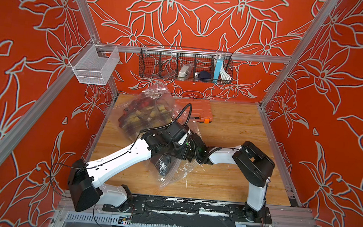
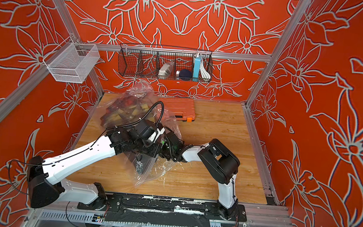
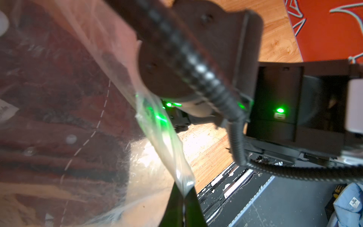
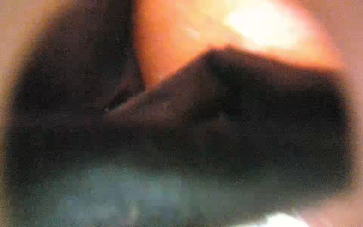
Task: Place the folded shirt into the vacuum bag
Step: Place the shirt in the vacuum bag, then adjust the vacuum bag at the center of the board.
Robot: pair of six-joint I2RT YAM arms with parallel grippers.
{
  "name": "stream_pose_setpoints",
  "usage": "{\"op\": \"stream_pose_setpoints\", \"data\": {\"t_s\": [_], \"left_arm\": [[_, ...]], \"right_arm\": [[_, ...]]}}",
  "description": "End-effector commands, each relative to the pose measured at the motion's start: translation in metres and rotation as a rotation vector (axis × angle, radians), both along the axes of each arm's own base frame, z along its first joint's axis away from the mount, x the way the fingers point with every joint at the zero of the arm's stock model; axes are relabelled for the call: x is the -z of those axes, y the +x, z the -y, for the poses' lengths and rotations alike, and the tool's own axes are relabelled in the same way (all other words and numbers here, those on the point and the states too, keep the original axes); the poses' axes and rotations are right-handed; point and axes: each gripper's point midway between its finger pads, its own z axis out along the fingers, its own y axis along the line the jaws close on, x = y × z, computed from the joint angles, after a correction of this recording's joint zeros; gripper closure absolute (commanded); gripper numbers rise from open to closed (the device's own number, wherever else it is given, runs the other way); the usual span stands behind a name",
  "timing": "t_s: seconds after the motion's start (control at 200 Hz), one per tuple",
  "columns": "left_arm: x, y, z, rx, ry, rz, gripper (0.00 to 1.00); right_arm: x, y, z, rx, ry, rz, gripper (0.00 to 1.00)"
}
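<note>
The vacuum bag (image 1: 167, 175) is clear crinkly plastic lying from the table's back left toward the middle, seen in both top views (image 2: 145, 173). A dark red patterned folded shirt (image 1: 145, 113) shows through the plastic at the far end (image 2: 120, 113). In the left wrist view the shirt (image 3: 59, 118) shows buttons behind the film, which has a dashed white line on it. My left gripper (image 3: 183, 208) is shut, pinching a twisted edge of the bag (image 3: 163, 127). My right gripper is hidden under the left wrist (image 1: 172, 137) in the top views. Its own wrist view is dark and blurred.
An orange tool case (image 1: 195, 110) lies at the back of the wooden table (image 1: 229, 144), to the right of the bag. A black wire basket (image 1: 185, 65) and a white mesh basket (image 1: 94, 64) hang on the frame. Both forearms cross mid-table.
</note>
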Motion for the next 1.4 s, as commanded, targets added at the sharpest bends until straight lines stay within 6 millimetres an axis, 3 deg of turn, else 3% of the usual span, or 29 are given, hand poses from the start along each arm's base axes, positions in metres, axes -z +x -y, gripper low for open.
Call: {"op": "stream_pose_setpoints", "data": {"t_s": [0.0, 0.07, 0.15, 0.295, 0.555, 0.771, 0.941, 1.011, 1.131, 1.271, 1.396], "left_arm": [[-0.007, -0.010, 0.007, 0.034, -0.031, -0.008, 1.00], [-0.005, -0.009, 0.001, 0.021, -0.007, 0.004, 1.00], [-0.003, -0.005, -0.007, -0.011, 0.018, 0.018, 1.00], [0.001, 0.000, -0.019, -0.063, 0.042, 0.019, 0.98], [0.011, 0.003, -0.017, -0.061, 0.026, 0.004, 0.97], [0.023, -0.005, -0.006, -0.036, -0.021, -0.029, 0.94], [0.045, -0.024, 0.016, 0.019, -0.031, -0.084, 0.88], [0.055, -0.031, 0.015, 0.028, -0.016, -0.111, 0.81], [0.062, -0.044, 0.008, 0.045, -0.014, -0.140, 0.65], [0.043, -0.046, -0.011, 0.016, -0.010, -0.086, 0.56], [0.030, -0.039, -0.027, -0.045, -0.035, -0.051, 0.55]], "right_arm": [[-0.002, 0.012, -0.004, 0.014, -0.001, 0.031, 0.94], [-0.004, 0.005, 0.001, -0.004, -0.004, 0.035, 0.89], [-0.014, -0.007, 0.009, -0.053, -0.010, 0.058, 0.74], [-0.030, -0.037, 0.045, -0.136, -0.079, 0.122, 0.54], [-0.042, -0.082, 0.128, -0.232, -0.262, 0.167, 0.46], [-0.094, -0.073, 0.207, -0.179, -0.378, 0.222, 0.40], [-0.105, -0.044, 0.262, -0.052, -0.406, 0.166, 0.29], [-0.113, -0.026, 0.263, -0.019, -0.346, 0.184, 0.23], [-0.130, 0.000, 0.248, -0.026, -0.303, 0.249, 0.16], [-0.140, 0.018, 0.233, -0.070, -0.368, 0.305, 0.15], [-0.133, 0.033, 0.222, -0.109, -0.443, 0.314, 0.17]]}}
